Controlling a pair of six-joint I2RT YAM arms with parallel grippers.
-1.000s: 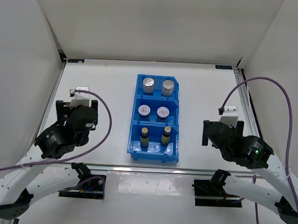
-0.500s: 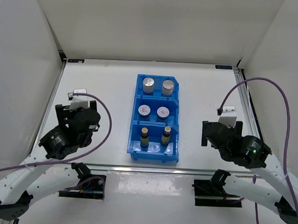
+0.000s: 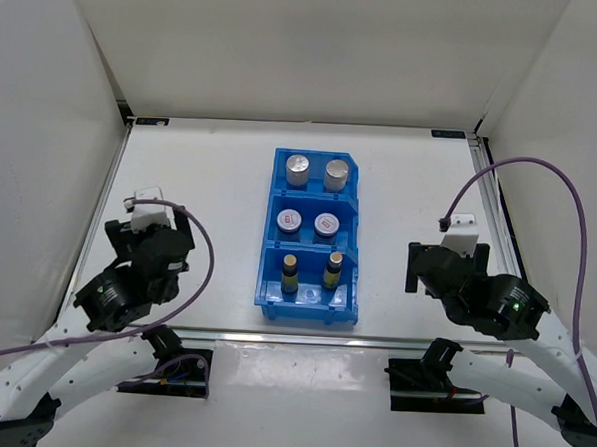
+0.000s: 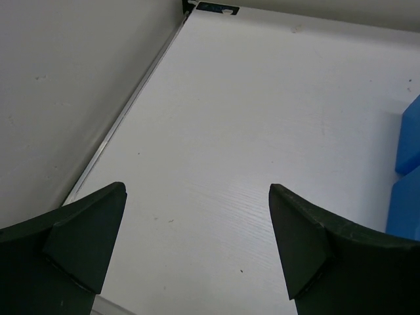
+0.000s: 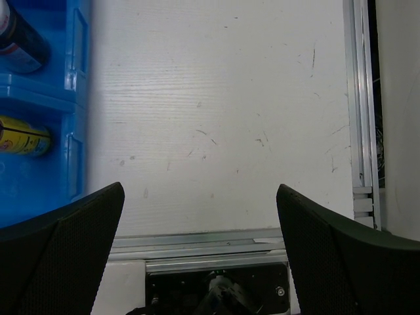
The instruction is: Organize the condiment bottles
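The six condiment bottles stand in the blue bin [image 3: 307, 302]. Two silver-capped shakers [image 3: 297, 167] [image 3: 336, 172] are in the far compartment. Two jars with red-marked pale lids [image 3: 290, 221] [image 3: 325, 224] are in the middle one. Two amber yellow-labelled bottles [image 3: 290, 271] [image 3: 332, 269] are in the near one. My left gripper [image 3: 154, 228] [image 4: 197, 243] is open and empty over bare table, left of the bin. My right gripper [image 3: 440, 265] [image 5: 200, 230] is open and empty, right of the bin. The right wrist view shows one yellow-labelled bottle [image 5: 23, 139] and a dark bottle [image 5: 18, 41] at its left edge.
White walls close in the table on three sides. A metal rail [image 5: 357, 98] runs along the right edge and another along the near edge [image 5: 197, 239]. The bin's corner [image 4: 408, 164] shows at the right of the left wrist view.
My left arm has dipped slightly and turned a little, staying left of the bin. My right arm has barely moved. The bottles have not moved.
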